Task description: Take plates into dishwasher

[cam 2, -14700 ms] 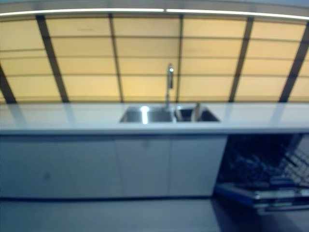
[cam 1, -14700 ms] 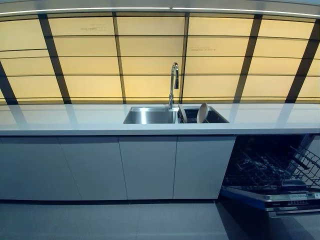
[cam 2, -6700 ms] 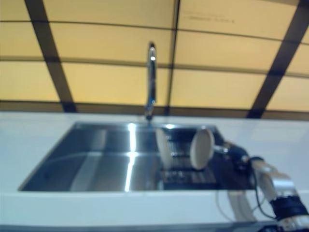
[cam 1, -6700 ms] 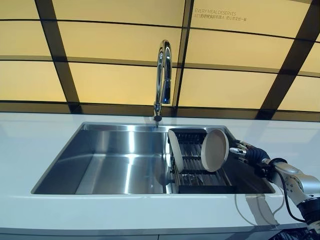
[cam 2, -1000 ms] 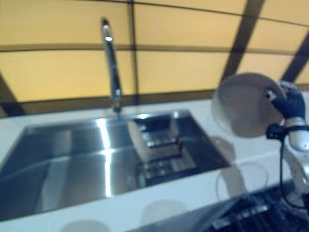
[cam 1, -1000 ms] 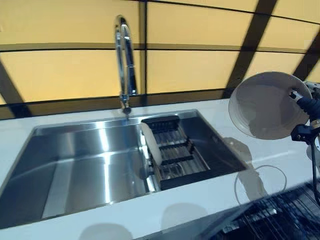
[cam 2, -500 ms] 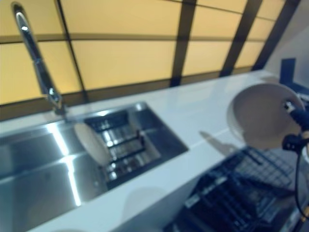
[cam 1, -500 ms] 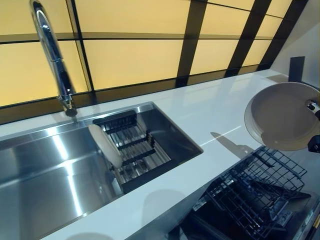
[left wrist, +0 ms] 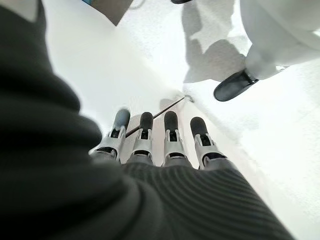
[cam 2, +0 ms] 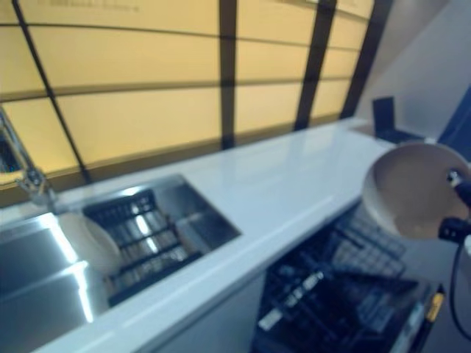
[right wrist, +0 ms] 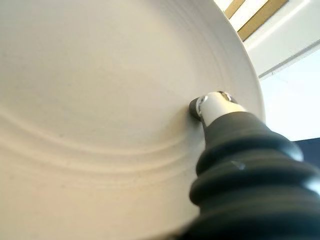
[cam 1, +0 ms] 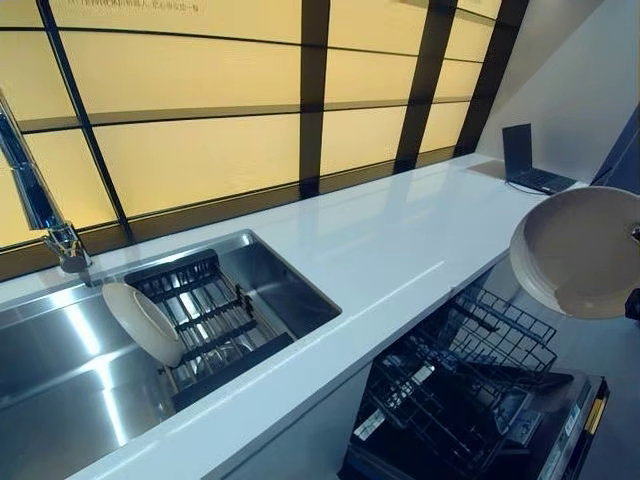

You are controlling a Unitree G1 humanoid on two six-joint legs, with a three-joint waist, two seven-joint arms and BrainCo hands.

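My right hand (cam 2: 456, 224) is shut on a round cream plate (cam 1: 585, 250) and holds it tilted on edge in the air, above and to the right of the dishwasher's pulled-out black wire rack (cam 1: 470, 365). In the right wrist view the thumb (right wrist: 216, 106) presses against the plate's face (right wrist: 100, 110). A second cream plate (cam 1: 140, 322) stands on edge in the black drying rack (cam 1: 215, 315) inside the steel sink (cam 1: 50, 380). My left hand (left wrist: 150, 147) hangs low with straight fingers and holds nothing.
The white counter (cam 1: 400, 240) runs from the sink to the far right, above the dishwasher. The dishwasher door (cam 1: 560, 440) is folded down under the rack. A chrome faucet (cam 1: 40, 210) stands behind the sink. A laptop (cam 1: 530, 165) sits at the counter's far end.
The whole picture has swung to the right, so the sink now sits at the far left and the dishwasher rack is nearer the middle. The plate stays in my right hand.
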